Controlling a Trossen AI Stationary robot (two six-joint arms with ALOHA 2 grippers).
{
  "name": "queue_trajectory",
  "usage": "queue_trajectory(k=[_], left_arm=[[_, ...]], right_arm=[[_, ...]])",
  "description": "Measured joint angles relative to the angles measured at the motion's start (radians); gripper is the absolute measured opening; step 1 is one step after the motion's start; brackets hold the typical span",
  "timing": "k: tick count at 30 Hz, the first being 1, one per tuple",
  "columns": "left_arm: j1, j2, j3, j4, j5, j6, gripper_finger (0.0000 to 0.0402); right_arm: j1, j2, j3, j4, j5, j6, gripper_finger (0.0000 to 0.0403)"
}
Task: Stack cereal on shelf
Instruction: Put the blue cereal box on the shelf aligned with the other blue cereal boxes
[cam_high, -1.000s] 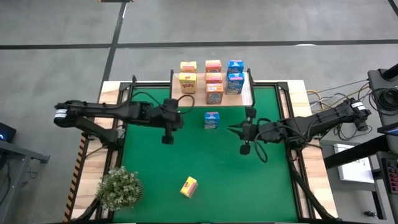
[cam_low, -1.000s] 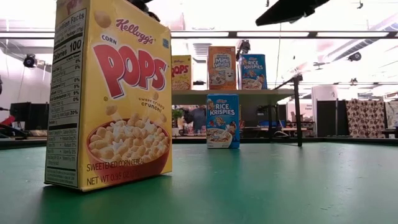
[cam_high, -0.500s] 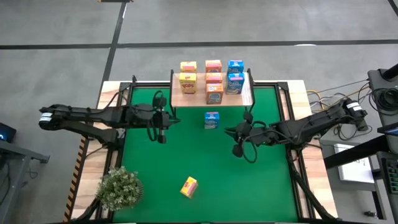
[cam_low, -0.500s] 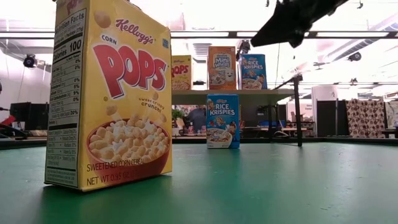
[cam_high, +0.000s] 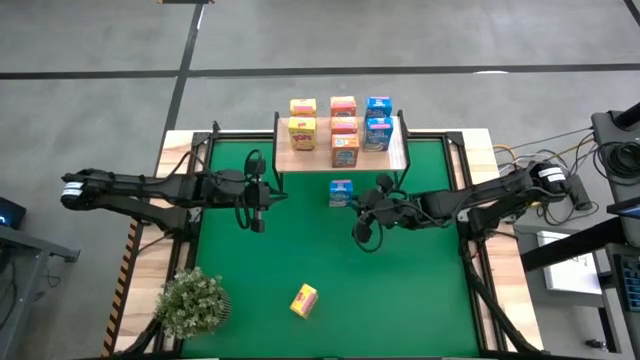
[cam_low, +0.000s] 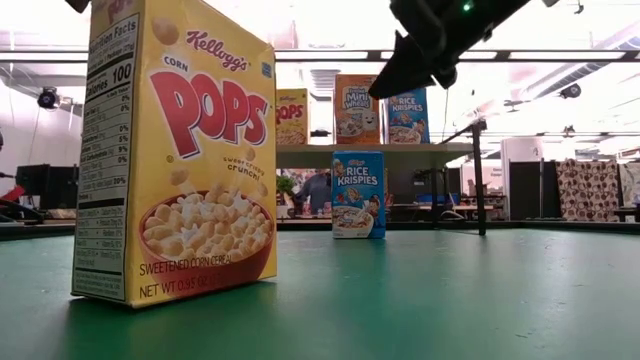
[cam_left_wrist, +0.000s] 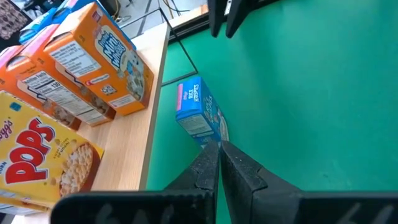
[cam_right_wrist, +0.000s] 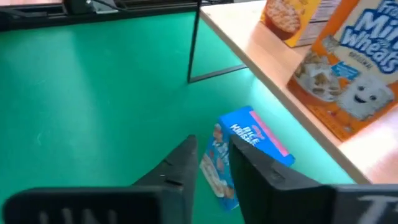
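Right gripper (cam_high: 362, 207): its fingers (cam_right_wrist: 261, 167) stand slightly parted with nothing between them, hovering above the green mat (cam_high: 420, 290) just beside the upright blue Rice Krispies box (cam_high: 340, 192) and pointing toward it; the judged step in hand is the approach to grasp this box. Left gripper (cam_high: 256, 203): its fingers (cam_left_wrist: 208, 168) lie closed together and empty, and the arm waits over the mat near the left end of the shelf (cam_high: 392, 158). The shelf, a light-wood top on thin black legs, stands at the far edge of the counter (cam_high: 480, 145) and carries seven cereal boxes: two yellow boxes (cam_high: 302, 125) on the left, three orange-pink boxes (cam_high: 344, 130) in the middle, two blue boxes (cam_high: 377, 122) on the right. Two boxes remain off the shelf: the blue one just in front of it, and a yellow Corn Pops box (cam_high: 303, 299) well apart, near the potted plant (cam_high: 193, 302). By this count the task is judged mostly done, with two placements left.
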Motion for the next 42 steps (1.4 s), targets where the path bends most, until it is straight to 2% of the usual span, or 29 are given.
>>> queue_trajectory(k=[13,19,23,28,35,42], left_arm=[[0.000,0.012,-0.002,0.027,0.000,0.037,0.0000],[0.000,0.012,-0.002,0.031,0.000,0.048,0.0000],[0.000,0.012,-0.002,0.031,0.000,0.048,0.0000],[0.001,0.012,-0.002,0.040,0.000,0.049,0.0000],[0.001,0.012,-0.002,0.043,0.000,0.049,0.0000],[0.001,0.012,-0.002,0.044,0.000,0.048,0.0000]], right_arm=[[-0.108,0.103,0.000,-0.010,0.001,-0.115,0.0235],[-0.139,0.144,0.000,0.006,-0.002,-0.169,0.0288],[-0.147,0.148,0.000,0.007,-0.001,-0.199,0.0299],[-0.169,0.148,0.000,0.009,-0.008,-0.232,0.0293],[-0.199,0.148,-0.001,0.029,-0.077,-0.247,0.0294],[-0.219,0.167,-0.007,0.038,-0.087,-0.255,0.0293]])
